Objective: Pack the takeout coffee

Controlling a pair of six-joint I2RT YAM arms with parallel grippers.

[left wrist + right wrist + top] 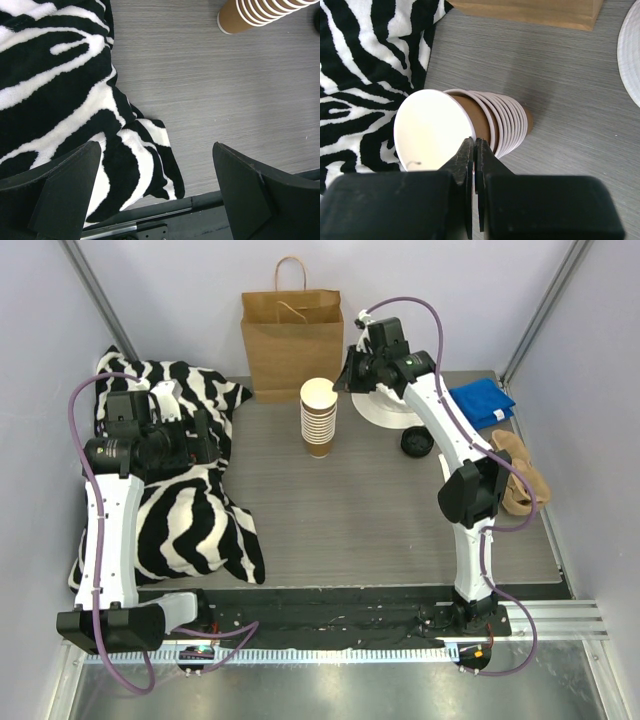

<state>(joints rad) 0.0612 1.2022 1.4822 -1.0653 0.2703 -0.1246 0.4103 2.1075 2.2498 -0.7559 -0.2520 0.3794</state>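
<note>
The right gripper [474, 150] has its jaws pressed together with only a hairline slit between them; the tips sit right at the near rim of the top cup [432, 132] of the stack of paper cups [512, 122]. Whether that thin paper wall is nipped in the slit or merely touched I cannot tell; the placement reads as a bid to peel one cup off the nest.

No finished takeout coffee stands in any view; my judgement is that it has yet to be made from that top cup and the black lid [417, 442]. The lid lies on the table [380, 520] behind this gripper and to its right, close by the white hat [385, 418].

The kraft paper bag [530, 10] stands upright straight ahead of the fingertips, beyond the stack; its mouth faces up, so a cup could be lowered in. The zebra-print blanket [355, 75] spreads off to this gripper's left.

The left gripper [157, 165] hangs with its jaws wide apart and nothing between them; below it the blanket's edge meets bare table, and the foot of the stack shows far ahead to its right. It seems held clear of the work, free to steady the stack if a cup sticks.
</note>
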